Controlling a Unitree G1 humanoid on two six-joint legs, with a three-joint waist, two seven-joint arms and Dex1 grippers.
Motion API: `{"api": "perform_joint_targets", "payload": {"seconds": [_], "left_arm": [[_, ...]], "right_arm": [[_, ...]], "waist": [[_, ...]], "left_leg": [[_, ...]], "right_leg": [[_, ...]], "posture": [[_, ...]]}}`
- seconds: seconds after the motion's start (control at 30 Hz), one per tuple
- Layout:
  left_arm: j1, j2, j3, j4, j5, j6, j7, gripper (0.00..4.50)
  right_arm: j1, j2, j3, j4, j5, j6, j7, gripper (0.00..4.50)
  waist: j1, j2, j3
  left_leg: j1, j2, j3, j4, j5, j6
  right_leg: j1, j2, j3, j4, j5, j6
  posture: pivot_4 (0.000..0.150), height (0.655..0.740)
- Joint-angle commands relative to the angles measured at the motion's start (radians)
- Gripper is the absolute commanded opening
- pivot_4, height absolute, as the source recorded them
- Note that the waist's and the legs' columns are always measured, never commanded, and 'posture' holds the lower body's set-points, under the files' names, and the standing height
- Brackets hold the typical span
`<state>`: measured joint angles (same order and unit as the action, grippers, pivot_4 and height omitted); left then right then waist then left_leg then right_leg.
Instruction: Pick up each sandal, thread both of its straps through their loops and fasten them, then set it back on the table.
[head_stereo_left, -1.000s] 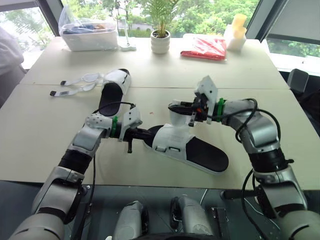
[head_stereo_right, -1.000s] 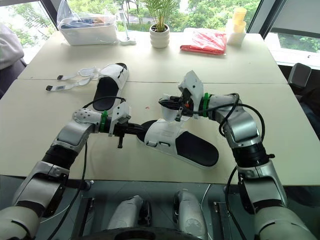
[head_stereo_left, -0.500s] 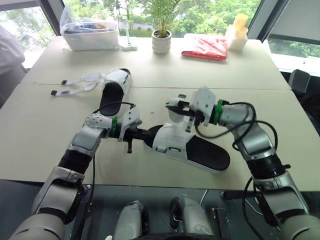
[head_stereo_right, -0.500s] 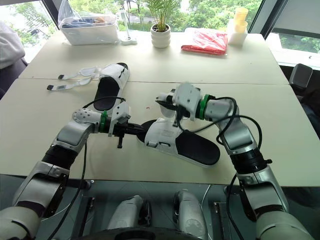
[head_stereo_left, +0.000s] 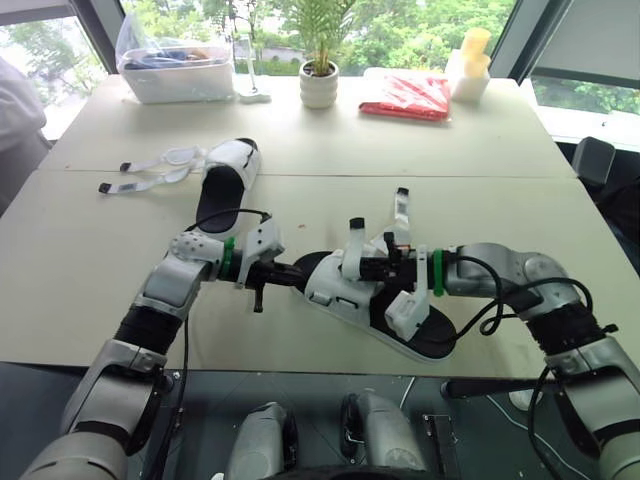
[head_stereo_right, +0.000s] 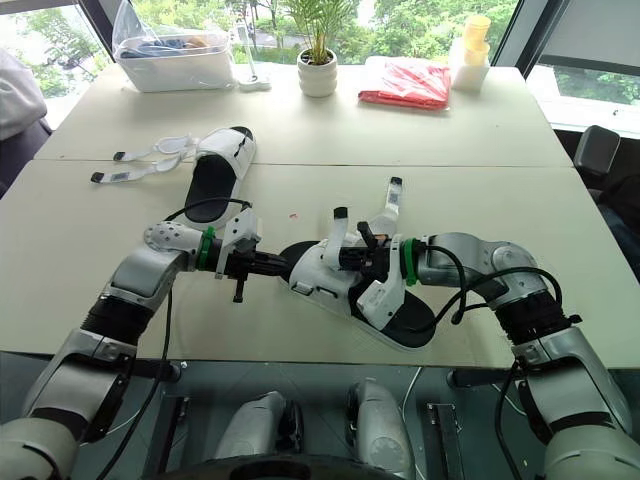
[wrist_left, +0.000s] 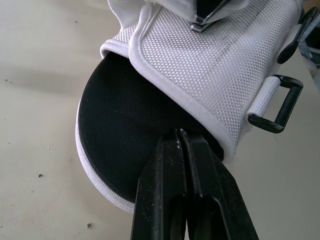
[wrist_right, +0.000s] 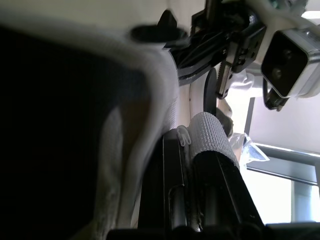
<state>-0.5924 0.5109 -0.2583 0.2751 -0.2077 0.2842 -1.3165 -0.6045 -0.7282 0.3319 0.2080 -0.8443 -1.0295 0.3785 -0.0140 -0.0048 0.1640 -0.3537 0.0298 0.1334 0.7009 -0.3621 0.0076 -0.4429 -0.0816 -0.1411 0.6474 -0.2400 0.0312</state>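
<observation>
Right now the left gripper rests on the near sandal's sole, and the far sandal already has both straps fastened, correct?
Not quite. The left gripper does rest on the near sandal's sole, but the far sandal has its straps lying loose on the table, unfastened; the left eye view shows it.

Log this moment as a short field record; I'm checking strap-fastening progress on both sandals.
near sandal: between both end effectors
near straps: both standing up, unthreaded
loop: empty
left end effector: shut, resting on near sandal's toe sole
right end effector: at near sandal's upper, by the near straps
far sandal: flat on table, beyond the left arm
far straps: loose, splayed to the robot's left
</observation>
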Motion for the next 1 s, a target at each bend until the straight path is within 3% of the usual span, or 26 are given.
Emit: {"api": "perform_joint_targets", "payload": {"seconds": [0.03, 0.1, 0.33, 0.63, 0.77, 0.9, 1.0], "left_arm": [[-0.006, -0.003, -0.013, 0.01, 0.007, 0.007, -0.01, 0.02], [-0.009, -0.006, -0.014, 0.012, 0.006, 0.009, -0.011, 0.0], [-0.031, -0.015, -0.012, 0.045, 0.011, 0.002, -0.022, 0.0], [-0.067, -0.03, -0.013, 0.088, 0.018, -0.01, -0.034, 0.0], [-0.063, -0.03, -0.011, 0.088, 0.018, -0.012, -0.035, 0.0], [-0.043, -0.021, -0.007, 0.074, 0.018, -0.01, -0.033, 0.0], [-0.037, -0.018, -0.002, 0.07, 0.017, -0.006, -0.027, 0.0]], "right_arm": [[-0.017, -0.011, 0.027, 0.027, 0.006, 0.03, 0.023, 0.32], [-0.017, -0.009, 0.039, 0.018, 0.045, 0.035, 0.044, 0.94], [-0.002, -0.097, 0.07, -0.089, 0.289, 0.01, 0.172, 4.4], [0.042, -0.272, 0.055, -0.247, 0.658, 0.135, 0.377, 4.46], [0.102, -0.233, -0.016, -0.441, 1.07, 0.735, 0.419, 4.46], [-0.061, -0.167, -0.05, -0.564, 1.722, 1.589, 0.3, 4.46], [-0.181, -0.102, -0.069, -0.509, 1.888, 1.901, 0.25, 4.46]], "waist": [[0.0, 0.0, 0.0], [0.0, 0.0, 0.0], [0.003, 0.0, 0.0], [0.002, 0.0, 0.0], [0.001, 0.0, 0.0], [-0.002, 0.0, 0.0], [0.001, 0.0, 0.0]], "left_leg": [[0.0, 0.0, 0.0, 0.0, 0.0, 0.0], [0.0, 0.0, 0.0, 0.0, 0.0, 0.0], [0.0, 0.0, -0.001, 0.0, 0.0, 0.0], [0.0, 0.0, -0.001, 0.001, 0.0, 0.0], [0.0, 0.001, -0.001, 0.002, 0.0, 0.0], [0.0, 0.002, -0.002, 0.004, 0.0, 0.001], [-0.002, 0.003, -0.004, 0.009, -0.001, 0.001]], "right_leg": [[0.0, 0.0, 0.0, 0.0, 0.0, 0.0], [0.0, 0.0, 0.0, 0.0, 0.0, 0.0], [0.001, 0.0, 0.0, 0.0, 0.0, 0.0], [0.001, 0.0, 0.0, 0.0, 0.0, 0.0], [0.001, 0.0, 0.0, 0.0, 0.0, 0.0], [0.001, -0.001, 0.0, 0.001, 0.001, -0.002], [0.001, -0.001, -0.003, 0.002, 0.002, -0.004]], "posture": [[0.15, 0.7288], [0.15, 0.7288], [0.15, 0.7288], [0.15, 0.7288], [0.15, 0.7288], [0.15, 0.7288], [0.15, 0.7288]]}}
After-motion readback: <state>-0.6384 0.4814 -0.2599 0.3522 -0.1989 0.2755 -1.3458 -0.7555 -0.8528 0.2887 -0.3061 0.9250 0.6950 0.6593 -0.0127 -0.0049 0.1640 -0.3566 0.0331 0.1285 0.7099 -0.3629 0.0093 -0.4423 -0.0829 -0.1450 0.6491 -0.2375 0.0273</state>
